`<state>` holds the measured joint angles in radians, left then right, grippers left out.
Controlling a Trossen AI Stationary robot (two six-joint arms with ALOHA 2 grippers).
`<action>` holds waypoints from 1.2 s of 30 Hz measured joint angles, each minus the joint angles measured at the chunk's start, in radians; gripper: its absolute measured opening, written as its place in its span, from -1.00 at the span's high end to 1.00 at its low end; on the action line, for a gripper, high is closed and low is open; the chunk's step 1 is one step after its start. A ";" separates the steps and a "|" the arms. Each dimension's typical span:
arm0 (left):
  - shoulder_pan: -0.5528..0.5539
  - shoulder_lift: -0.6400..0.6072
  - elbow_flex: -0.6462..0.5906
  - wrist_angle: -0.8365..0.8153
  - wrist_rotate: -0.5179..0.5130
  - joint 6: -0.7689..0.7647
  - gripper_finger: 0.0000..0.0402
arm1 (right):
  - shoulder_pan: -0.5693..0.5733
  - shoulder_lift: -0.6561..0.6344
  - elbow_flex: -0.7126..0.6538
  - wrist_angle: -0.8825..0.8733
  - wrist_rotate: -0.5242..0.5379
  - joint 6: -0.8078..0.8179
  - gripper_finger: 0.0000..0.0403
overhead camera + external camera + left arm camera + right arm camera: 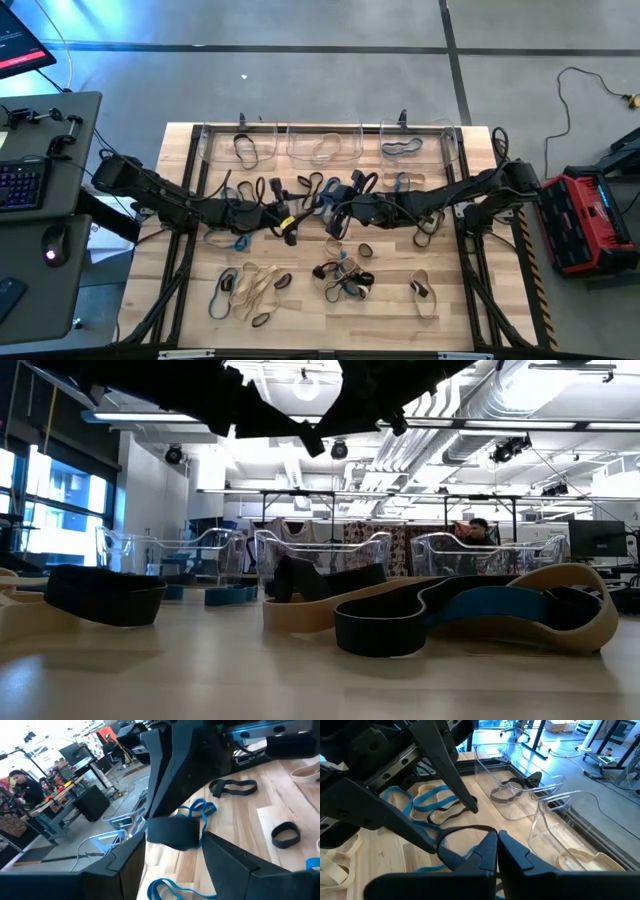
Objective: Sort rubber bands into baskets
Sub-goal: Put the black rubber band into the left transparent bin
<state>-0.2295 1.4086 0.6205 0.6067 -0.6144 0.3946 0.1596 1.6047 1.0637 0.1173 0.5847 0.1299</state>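
Note:
Three clear baskets stand along the far edge: the left [212,146] holds black rubber bands, the middle [296,140] tan ones, the right [448,146] blue ones. Over the table's middle, my right gripper [497,839] is shut on a black rubber band [172,833]. My left gripper [175,851] faces it, open, one finger on either side of that band; I cannot tell whether they touch it. Loose black, tan and blue rubber bands [345,280] lie flat on the wood. My right gripper pinches the black rubber band's edge [489,830] between its two shut fingertips, coming from the table's right and slanting slightly down. The band is lifted clear of the table, and its loop [462,831] reaches out toward my left gripper's fingers [420,837].
A pile of tan bands [255,290] lies near the front left, and a single tan one [425,296] at the front right. More bands [310,186] lie just before the baskets. A keyboard desk [40,170] stands left of the table and a red case [590,220] right.

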 joint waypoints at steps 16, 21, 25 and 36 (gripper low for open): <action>0.008 0.003 0.009 0.001 0.003 0.027 0.90 | 0.001 0.000 0.000 -0.002 -0.014 0.001 1.00; -0.003 0.003 0.009 -0.006 0.004 0.026 0.97 | 0.018 0.000 0.000 -0.035 -0.039 0.000 0.88; 0.002 0.002 0.010 -0.037 -0.019 0.020 0.99 | 0.027 0.000 0.000 -0.050 -0.035 0.000 0.61; 0.174 -0.193 0.010 -0.432 -0.069 -0.200 1.00 | 0.029 -0.008 0.001 -0.094 0.063 0.003 0.19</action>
<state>-0.0550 1.2153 0.6304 0.1750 -0.6831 0.1949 0.1891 1.5963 1.0649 0.0232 0.6474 0.1333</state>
